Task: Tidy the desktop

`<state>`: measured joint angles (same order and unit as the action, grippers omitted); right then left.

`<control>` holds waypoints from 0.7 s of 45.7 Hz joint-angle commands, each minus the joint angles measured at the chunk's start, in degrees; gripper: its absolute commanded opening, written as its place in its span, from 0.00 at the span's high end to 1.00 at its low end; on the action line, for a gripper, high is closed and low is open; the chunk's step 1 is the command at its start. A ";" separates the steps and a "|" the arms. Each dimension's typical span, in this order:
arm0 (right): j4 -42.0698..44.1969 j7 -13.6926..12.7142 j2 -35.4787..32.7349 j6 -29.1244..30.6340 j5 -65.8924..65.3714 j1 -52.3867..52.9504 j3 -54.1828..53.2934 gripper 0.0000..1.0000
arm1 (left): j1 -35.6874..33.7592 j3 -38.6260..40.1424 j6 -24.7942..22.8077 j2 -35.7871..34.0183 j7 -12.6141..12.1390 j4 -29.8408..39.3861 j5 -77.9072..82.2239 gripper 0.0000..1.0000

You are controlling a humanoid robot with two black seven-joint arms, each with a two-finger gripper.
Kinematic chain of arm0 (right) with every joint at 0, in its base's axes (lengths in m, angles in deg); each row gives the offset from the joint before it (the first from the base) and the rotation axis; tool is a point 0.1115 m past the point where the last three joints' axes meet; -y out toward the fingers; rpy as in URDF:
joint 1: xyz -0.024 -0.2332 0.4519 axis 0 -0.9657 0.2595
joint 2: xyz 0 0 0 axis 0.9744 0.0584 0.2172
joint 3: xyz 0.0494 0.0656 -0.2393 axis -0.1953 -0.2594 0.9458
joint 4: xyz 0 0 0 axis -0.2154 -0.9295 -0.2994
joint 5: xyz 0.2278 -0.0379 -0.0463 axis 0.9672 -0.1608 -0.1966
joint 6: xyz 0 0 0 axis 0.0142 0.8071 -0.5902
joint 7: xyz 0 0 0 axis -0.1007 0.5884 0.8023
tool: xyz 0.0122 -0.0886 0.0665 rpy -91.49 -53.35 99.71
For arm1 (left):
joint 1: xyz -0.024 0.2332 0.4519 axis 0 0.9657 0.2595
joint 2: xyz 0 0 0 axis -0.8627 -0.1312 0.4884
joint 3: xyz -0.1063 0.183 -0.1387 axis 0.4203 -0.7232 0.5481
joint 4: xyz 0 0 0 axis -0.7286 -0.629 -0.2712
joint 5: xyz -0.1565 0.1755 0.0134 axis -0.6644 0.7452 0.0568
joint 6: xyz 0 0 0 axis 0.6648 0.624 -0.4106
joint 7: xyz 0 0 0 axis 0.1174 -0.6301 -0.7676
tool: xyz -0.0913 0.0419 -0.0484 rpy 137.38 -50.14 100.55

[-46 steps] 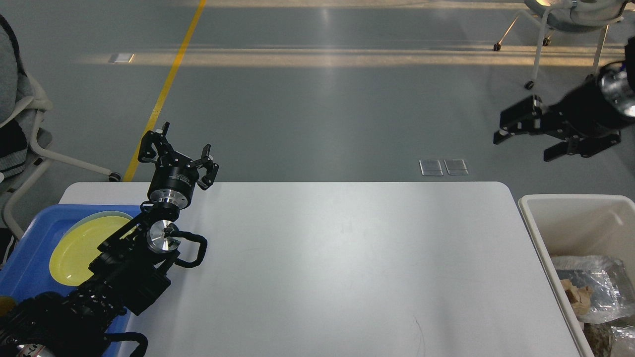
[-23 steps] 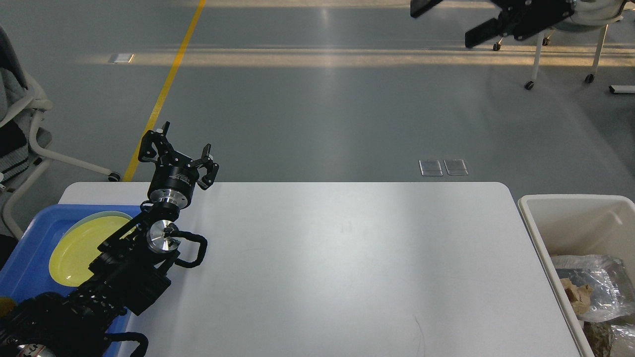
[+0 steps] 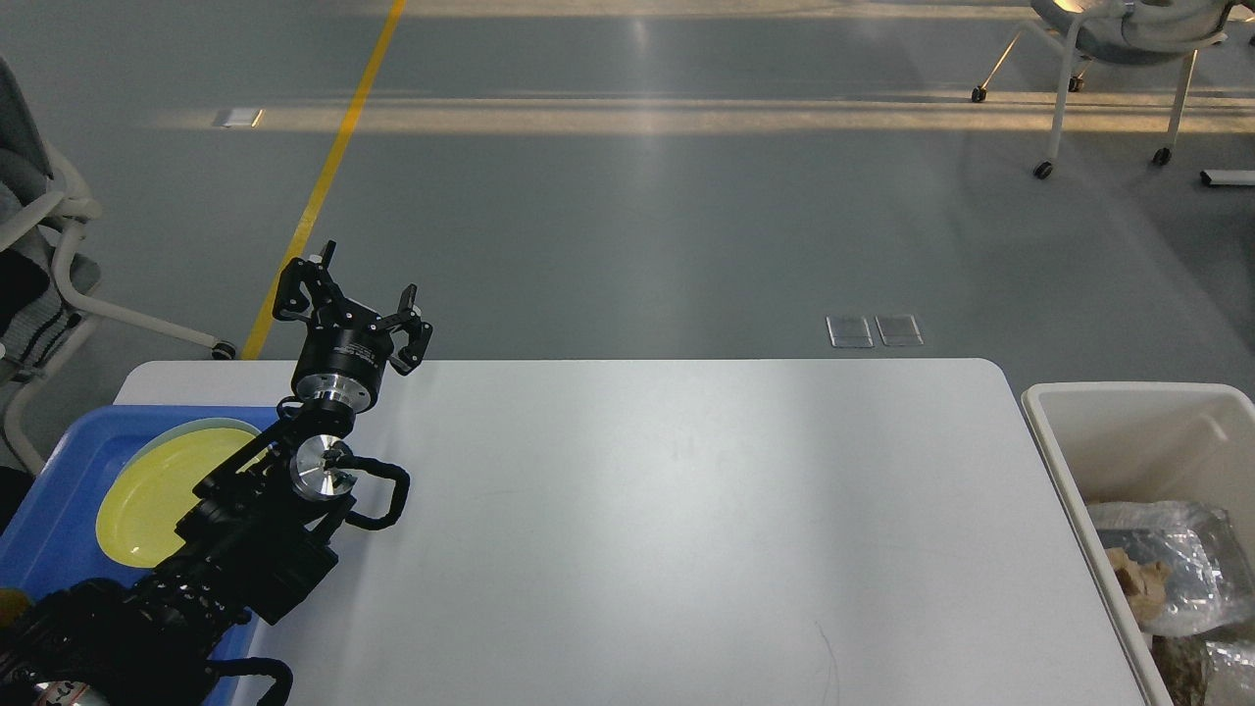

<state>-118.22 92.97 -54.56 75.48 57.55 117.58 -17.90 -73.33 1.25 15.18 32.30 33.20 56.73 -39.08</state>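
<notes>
The desktop [image 3: 686, 529] is a large white tabletop with rounded corners; its surface is bare apart from my arm above it. My left gripper [image 3: 355, 294] is open and empty, held above the table's far left edge with its fingers pointing away from me. A blue tray [image 3: 59, 490] at the left holds a yellow plate [image 3: 162, 485]; my left arm covers part of both. My right gripper is out of view.
A cream-white bin [image 3: 1079, 461] stands off the table's right edge with crumpled plastic and paper waste [image 3: 1167, 569] in it. Wheeled chairs stand on the floor at the far left [image 3: 59, 265] and the far right [image 3: 1128, 39].
My right gripper rose from the right side to the top edge and then left the view. The left arm has not moved.
</notes>
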 commanded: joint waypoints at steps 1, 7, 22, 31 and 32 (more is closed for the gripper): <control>9.96 0.00 2.75 -0.01 0.50 -12.52 -8.48 0.00 | -0.02 0.00 -0.04 0.00 0.00 0.00 0.00 0.00; 21.12 0.00 7.58 -2.35 0.50 -23.77 -17.45 0.00 | -0.02 0.00 -0.04 0.00 0.00 0.00 0.00 0.00; 39.06 0.61 19.63 -16.59 0.67 -43.82 -38.28 0.00 | -0.02 0.00 -0.04 0.00 0.00 0.00 0.00 0.00; 40.91 0.35 22.54 -16.25 2.08 -49.62 -42.95 0.00 | -0.02 0.00 -0.04 0.00 0.00 0.00 0.00 0.00; 40.91 0.35 22.62 -16.25 2.08 -50.32 -43.12 0.00 | 0.06 0.00 -0.04 0.00 0.00 0.00 0.00 0.00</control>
<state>-77.79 93.57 -32.51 59.11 59.38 69.66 -59.74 -73.33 1.25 15.18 32.30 33.20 56.73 -39.08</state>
